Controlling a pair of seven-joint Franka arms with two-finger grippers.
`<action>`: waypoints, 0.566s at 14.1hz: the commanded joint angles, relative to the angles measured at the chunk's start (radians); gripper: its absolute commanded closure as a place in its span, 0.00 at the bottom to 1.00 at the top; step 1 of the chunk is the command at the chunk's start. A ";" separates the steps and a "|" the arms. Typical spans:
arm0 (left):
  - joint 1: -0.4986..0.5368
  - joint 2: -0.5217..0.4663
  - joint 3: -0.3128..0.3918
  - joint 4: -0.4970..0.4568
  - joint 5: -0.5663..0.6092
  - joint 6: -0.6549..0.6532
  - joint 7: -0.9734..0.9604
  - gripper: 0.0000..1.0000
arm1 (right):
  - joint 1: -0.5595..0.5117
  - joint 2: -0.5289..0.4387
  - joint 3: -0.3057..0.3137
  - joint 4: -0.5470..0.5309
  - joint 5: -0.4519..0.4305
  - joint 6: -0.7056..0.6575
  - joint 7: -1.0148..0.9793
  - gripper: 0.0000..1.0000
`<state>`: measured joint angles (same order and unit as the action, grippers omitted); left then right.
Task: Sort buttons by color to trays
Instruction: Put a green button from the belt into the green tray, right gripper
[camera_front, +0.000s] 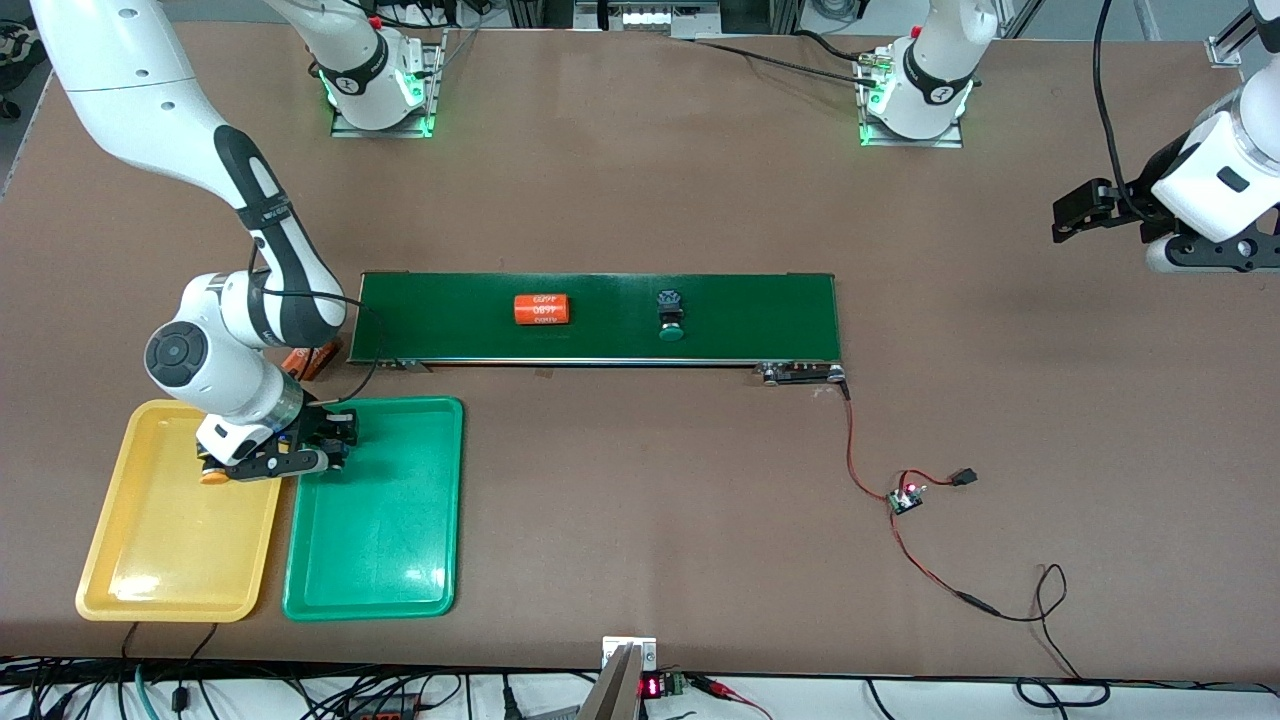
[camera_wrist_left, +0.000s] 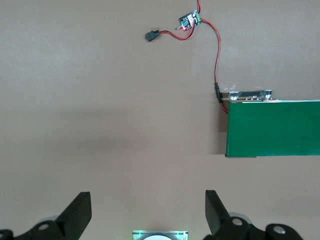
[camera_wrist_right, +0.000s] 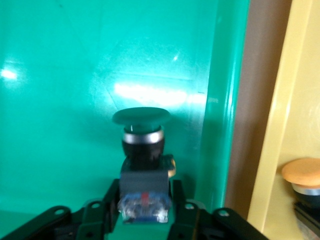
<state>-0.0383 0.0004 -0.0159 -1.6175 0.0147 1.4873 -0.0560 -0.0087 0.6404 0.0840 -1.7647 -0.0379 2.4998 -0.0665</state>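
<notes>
Step in hand: placing a green button in the green tray. Nearest the front camera, at the right arm's end of the table (camera_front: 640, 200), the yellow tray (camera_front: 170, 560) and green tray (camera_front: 390, 540) lie side by side, yellow one closer to the table end. The right gripper (camera_front: 335, 440) hangs low over the green tray's upper corner, close to the rim next to the yellow tray. In the right wrist view its fingers (camera_wrist_right: 100, 212) are opening around a green-capped button's black-and-blue body, cap pointing away from the wrist, green tray floor all around. Can't tell if the button touches the floor yet. A yellow-capped button (camera_wrist_right: 302, 175) already sits in the yellow tray just across the two rims; the front view shows only its orange cap (camera_front: 212, 476) under the wrist.

Farther back, on the conveyor belt (camera_front: 600, 315), a second green-capped button (camera_front: 670, 312) waits, with an orange cylinder (camera_front: 541, 309) beside it toward the right arm's end. Another orange item (camera_front: 308, 362) lies off the belt's end, mostly hidden by the arm.

The left gripper (camera_front: 1085, 208) waits over bare table at the left arm's end, fingers (camera_wrist_left: 77, 212) apart, holding nothing.

Next, likely: finish opening the fingers, lift straight up without tipping the button, then go for the belt's green button.
</notes>
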 joint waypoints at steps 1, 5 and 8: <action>0.001 -0.005 -0.003 0.011 0.024 -0.018 0.016 0.00 | 0.007 -0.018 0.006 0.002 0.000 -0.010 0.005 0.08; 0.001 -0.005 -0.003 0.011 0.024 -0.018 0.016 0.00 | 0.047 -0.115 0.014 -0.027 0.001 -0.157 0.090 0.00; 0.001 -0.005 -0.003 0.011 0.024 -0.018 0.016 0.00 | 0.067 -0.250 0.075 -0.162 0.010 -0.174 0.215 0.00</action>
<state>-0.0383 0.0004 -0.0159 -1.6174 0.0147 1.4873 -0.0560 0.0436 0.5133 0.1236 -1.7977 -0.0351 2.3346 0.0617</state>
